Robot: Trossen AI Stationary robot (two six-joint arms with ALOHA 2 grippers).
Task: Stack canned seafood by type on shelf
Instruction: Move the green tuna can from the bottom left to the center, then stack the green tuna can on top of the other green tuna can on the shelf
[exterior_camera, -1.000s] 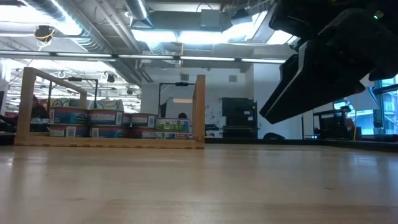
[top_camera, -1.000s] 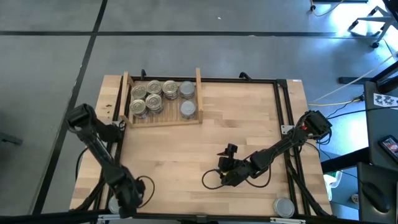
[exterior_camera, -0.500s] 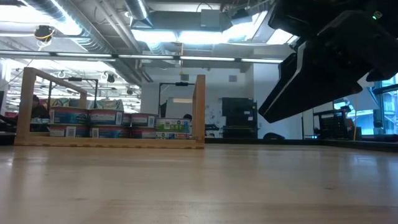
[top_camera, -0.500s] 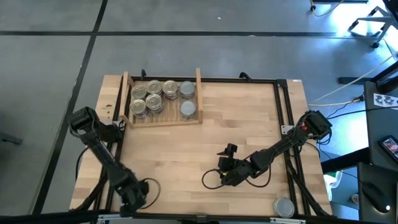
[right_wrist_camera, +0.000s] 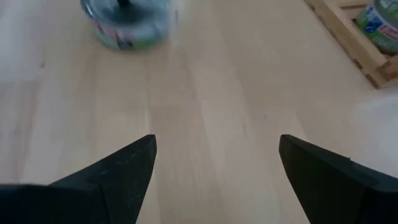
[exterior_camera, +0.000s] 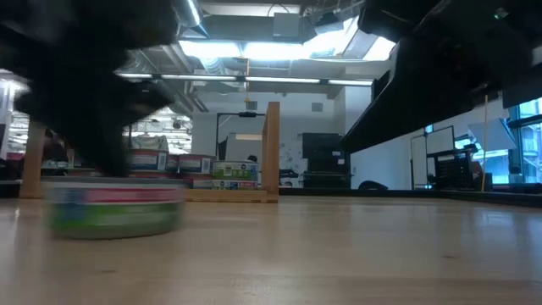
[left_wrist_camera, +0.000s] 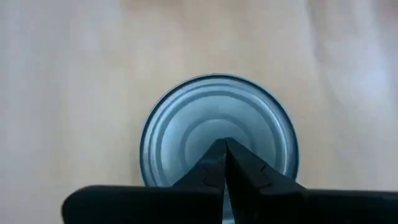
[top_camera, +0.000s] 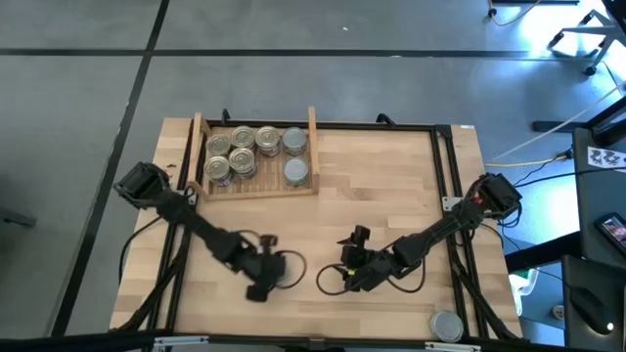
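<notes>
From above we see the pale wooden surface [top_camera: 391, 196] on a grey floor, the shelf [top_camera: 256, 186] with its cans [top_camera: 243, 149] at the far left, one lone can [top_camera: 446, 325] near the right front edge. The left gripper [top_camera: 266, 274] sits mid-surface, the right gripper [top_camera: 344, 274] beside it. At table height, a green-labelled can [exterior_camera: 117, 207] blurs before a lit workshop (pipes overhead). The left wrist view shows fingers [left_wrist_camera: 239, 171] pinched together over that grey top; the right wrist view shows fingers [right_wrist_camera: 124, 165] spread wide, empty.

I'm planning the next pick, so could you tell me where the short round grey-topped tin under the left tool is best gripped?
Grip the short round grey-topped tin across its curved side wall, coming straight down: it stands upright on the pale wooden table, its flat top offers no hold, and the left tool is shut above it.
</notes>
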